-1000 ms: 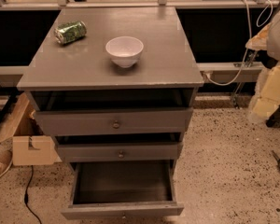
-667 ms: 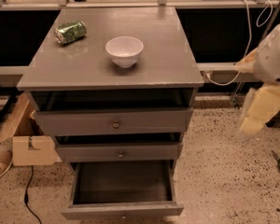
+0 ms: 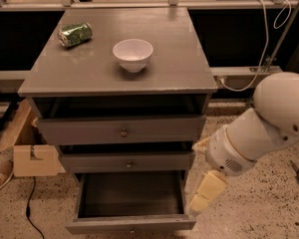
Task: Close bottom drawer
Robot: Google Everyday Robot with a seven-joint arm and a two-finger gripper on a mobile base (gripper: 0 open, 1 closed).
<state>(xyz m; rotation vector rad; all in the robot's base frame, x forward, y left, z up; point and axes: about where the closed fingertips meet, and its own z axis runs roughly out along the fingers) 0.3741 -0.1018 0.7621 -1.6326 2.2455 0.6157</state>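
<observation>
A grey bench (image 3: 179,78) with three drawers in its front, seen from above and a bit from the front.

Lowest of the three, under the front edge of the bench: the bottom drawer (image 3: 104,225). Pulled far out toward the camera. Dark and boxy inside. Low flat front, close to the bottom of the view.

Just above it, the middle drawer (image 3: 154,162), out only a little, with a small round knob (image 3: 129,164) in the middle of its front. Above that, the top drawer (image 3: 89,131), taller, also out a little, with a dark gap right under the front edge of the bench. One more round knob (image 3: 123,132) on its front.

On top of the bench, a white bowl (image 3: 133,54), standing upright, near the middle and a bit toward the front edge. A green can (image 3: 75,34), lying on its side near the back left corner, well apart from the bowl.

Off the right edge of the bench, below the front right corner, a big white robot arm (image 3: 269,123), reaching down and to the left. At its tip, the gripper (image 3: 208,192), pale yellow, low down, just beside the right front corner of the bottom drawer. Touching the drawer or not: cannot tell. The gripper is open.

On the floor past the left edge of the bench, a brown cardboard box (image 3: 35,159), close beside the drawers. A black cord (image 3: 29,214) on the speckled floor (image 3: 259,213), below the front left corner. A white cord (image 3: 261,49) hanging past the back right corner.
</observation>
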